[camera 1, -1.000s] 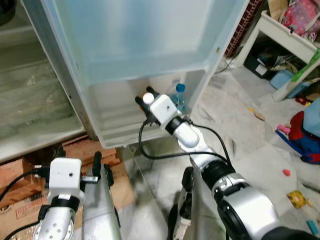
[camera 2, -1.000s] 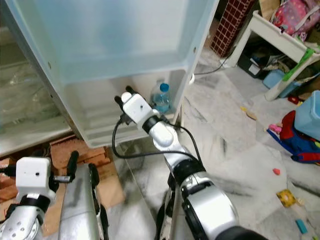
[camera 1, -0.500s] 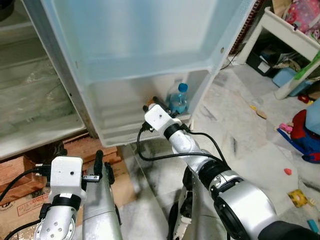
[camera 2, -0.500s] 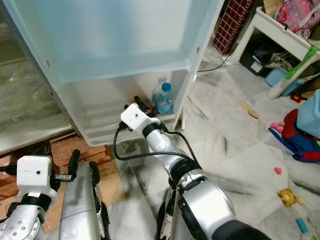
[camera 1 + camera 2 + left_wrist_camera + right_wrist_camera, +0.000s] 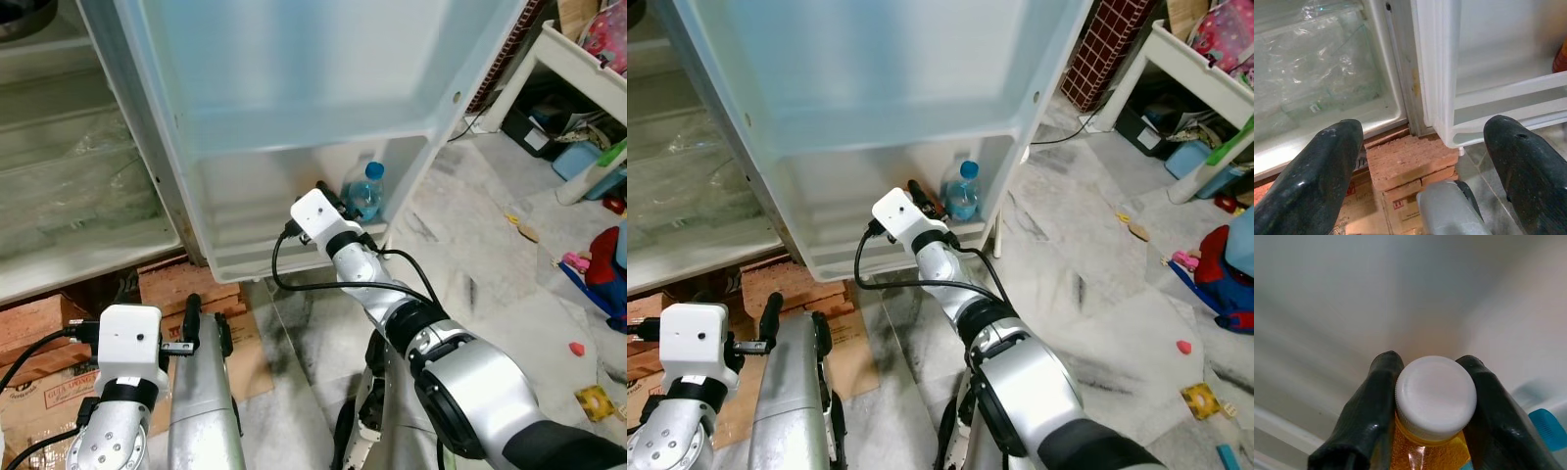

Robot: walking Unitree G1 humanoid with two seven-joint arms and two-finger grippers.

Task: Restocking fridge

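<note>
Probably a lived-in home: open fridge [image 5: 294,117], marble floor [image 5: 490,294] strewn with toys [image 5: 598,284].

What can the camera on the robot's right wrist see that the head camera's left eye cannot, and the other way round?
The right wrist view alone shows the right pincer clamped on an orange bottle just under its white cap.

The left eye view alone shows the setting: the open fridge door with its bottom shelf, the fridge's inside, the cardboard box, the toys on the marble floor, and the idle left pincer.

Both show the blue-capped water bottle right beside the pincer.
</note>
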